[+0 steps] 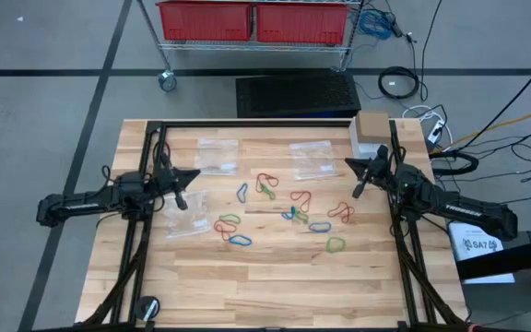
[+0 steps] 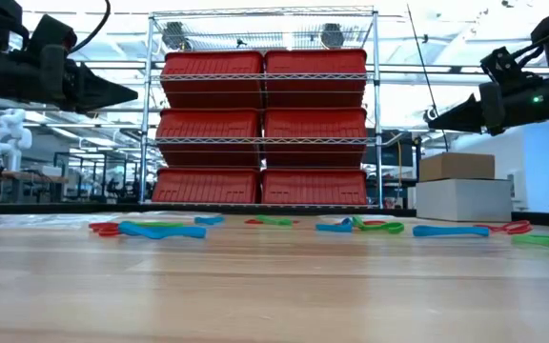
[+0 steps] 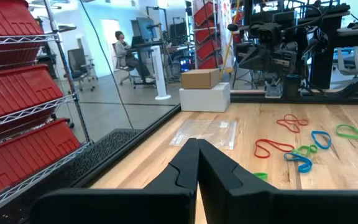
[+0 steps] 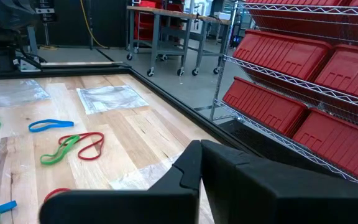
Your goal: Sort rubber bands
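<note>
Several rubber bands in red (image 1: 266, 179), blue (image 1: 239, 240) and green (image 1: 336, 244) lie flat and scattered on the middle of the wooden table (image 1: 275, 286). They also show as a low row, such as the blue band (image 2: 160, 230), in the low view. My left gripper (image 1: 194, 173) hangs shut above the table's left side, pointing level toward the bands. My right gripper (image 1: 349, 165) hangs shut above the right side, pointing level toward the middle. Neither touches anything. The wrist views show each pair of fingers closed, left (image 3: 197, 163) and right (image 4: 200, 163).
Clear plastic bags lie flat on the table: at far left (image 1: 217, 155), far right (image 1: 312, 159) and near left (image 1: 185, 214). A cardboard box on a white box (image 1: 371, 132) stands at the far right corner. A wire rack with red bins (image 2: 263, 124) stands beyond the far edge.
</note>
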Tool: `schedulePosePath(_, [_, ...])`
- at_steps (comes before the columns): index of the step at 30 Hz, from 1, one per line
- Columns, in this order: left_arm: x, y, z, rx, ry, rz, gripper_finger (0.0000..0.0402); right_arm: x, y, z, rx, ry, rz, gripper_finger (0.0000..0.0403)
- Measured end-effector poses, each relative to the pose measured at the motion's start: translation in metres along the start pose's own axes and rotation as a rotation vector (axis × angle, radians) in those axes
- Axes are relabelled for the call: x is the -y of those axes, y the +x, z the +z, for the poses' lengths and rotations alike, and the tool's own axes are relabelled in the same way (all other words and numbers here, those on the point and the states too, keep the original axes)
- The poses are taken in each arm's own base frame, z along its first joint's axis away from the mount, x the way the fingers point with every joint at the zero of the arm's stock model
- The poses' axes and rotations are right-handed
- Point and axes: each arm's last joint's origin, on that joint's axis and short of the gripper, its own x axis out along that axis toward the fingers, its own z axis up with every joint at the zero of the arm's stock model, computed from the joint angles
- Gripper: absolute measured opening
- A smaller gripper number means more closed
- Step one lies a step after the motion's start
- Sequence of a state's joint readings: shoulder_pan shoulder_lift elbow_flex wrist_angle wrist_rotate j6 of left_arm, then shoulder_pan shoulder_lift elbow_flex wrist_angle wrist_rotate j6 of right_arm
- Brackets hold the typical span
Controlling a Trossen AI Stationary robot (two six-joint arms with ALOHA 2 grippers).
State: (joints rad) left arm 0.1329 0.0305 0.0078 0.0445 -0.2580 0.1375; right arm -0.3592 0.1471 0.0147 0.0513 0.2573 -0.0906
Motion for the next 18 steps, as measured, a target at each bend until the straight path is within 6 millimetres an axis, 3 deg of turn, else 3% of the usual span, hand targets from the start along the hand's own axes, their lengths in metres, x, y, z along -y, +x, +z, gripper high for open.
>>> schedulePosePath(12, [-0.002,-0.001,0.014,0.142,0.008,0.012,0.0012,0.0,0.0,0.0,0.0,0.0,0.0,0.0])
schedulePosePath(18, [0.001,0.006,0.005,0.034,0.073,-0.004,0.0012,0.0,0.0,0.0,0.0,0.0,0.0,0.0])
